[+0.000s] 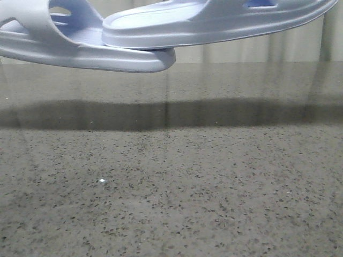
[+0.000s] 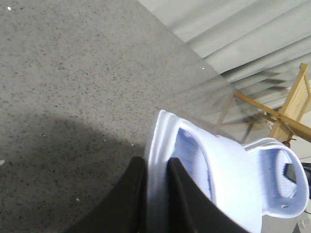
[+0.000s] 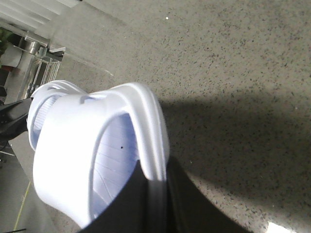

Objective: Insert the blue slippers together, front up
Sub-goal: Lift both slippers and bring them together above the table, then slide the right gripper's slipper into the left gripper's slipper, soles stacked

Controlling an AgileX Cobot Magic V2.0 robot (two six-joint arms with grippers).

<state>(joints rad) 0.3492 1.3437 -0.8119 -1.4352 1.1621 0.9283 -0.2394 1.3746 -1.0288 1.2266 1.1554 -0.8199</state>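
Note:
Two pale lilac-blue slippers hang high over the table in the front view. The left slipper [image 1: 80, 53] lies lower, and the right slipper [image 1: 214, 27] overlaps its end from above. The grippers are out of the front view. In the left wrist view my left gripper [image 2: 157, 165] is shut on the sole edge of the left slipper [image 2: 233, 170]; the other slipper [image 2: 282, 184] shows beyond it. In the right wrist view my right gripper [image 3: 154, 167] is shut on the sole edge of the right slipper [image 3: 68, 145]; the left slipper [image 3: 43, 107] shows behind it.
A speckled grey stone table [image 1: 171, 198] lies below, with the slippers' shadow across it. Pale curtains hang behind. A wooden frame [image 2: 291, 107] stands off the table's far edge in the left wrist view. A metal rack [image 3: 34, 53] shows in the right wrist view.

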